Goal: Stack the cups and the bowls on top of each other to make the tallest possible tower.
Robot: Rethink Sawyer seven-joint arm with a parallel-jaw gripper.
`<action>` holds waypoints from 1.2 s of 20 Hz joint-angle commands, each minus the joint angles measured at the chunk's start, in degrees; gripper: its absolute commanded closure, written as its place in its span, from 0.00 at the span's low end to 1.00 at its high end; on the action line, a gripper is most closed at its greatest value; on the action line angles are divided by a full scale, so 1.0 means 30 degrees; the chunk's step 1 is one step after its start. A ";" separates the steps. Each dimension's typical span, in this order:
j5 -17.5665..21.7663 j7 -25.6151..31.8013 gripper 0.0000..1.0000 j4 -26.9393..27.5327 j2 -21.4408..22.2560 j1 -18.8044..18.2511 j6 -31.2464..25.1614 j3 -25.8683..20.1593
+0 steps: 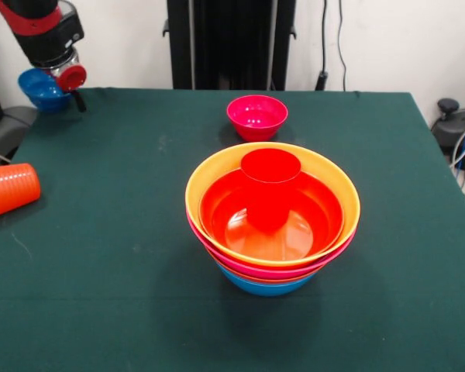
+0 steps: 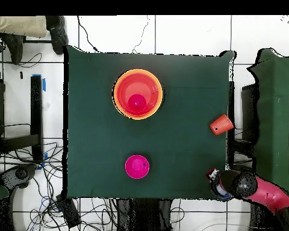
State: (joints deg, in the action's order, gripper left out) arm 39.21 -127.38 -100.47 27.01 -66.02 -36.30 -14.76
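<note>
While the gripper (image 1: 62, 81) is pinching the small blue bowl (image 1: 43, 89) at upper left, the tower (image 1: 273, 225) is sitting down-right of it — mid-desk (image 1: 108, 271), red cup (image 1: 270, 174) on top.

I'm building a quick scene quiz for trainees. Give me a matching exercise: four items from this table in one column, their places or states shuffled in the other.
Items:
1. smooth red cup
2. ribbed orange cup
3. small magenta bowl
4. small blue bowl

Places or states:
A. lying on its side near the table's edge
B. standing alone on the cloth, beyond the tower
C. upright inside the tower's top bowl
D. off the table's corner, at the gripper

Pairs: 1-C, 2-A, 3-B, 4-D
</note>
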 commanded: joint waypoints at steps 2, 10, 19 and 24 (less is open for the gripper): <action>0.0948 0.3396 0.00 0.0068 -0.0409 0.0372 0.0263 -0.1270; 0.0957 0.3999 0.00 -0.0289 0.0333 0.0053 0.0061 -0.1614; 0.1623 0.2210 0.00 -0.0790 0.1971 0.1156 0.0641 -0.0068; 0.1763 0.1883 0.00 -0.0149 0.0511 0.1353 0.1193 -0.0122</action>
State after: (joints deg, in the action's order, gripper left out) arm 39.21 -127.38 -100.73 31.67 -65.37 -36.30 -13.92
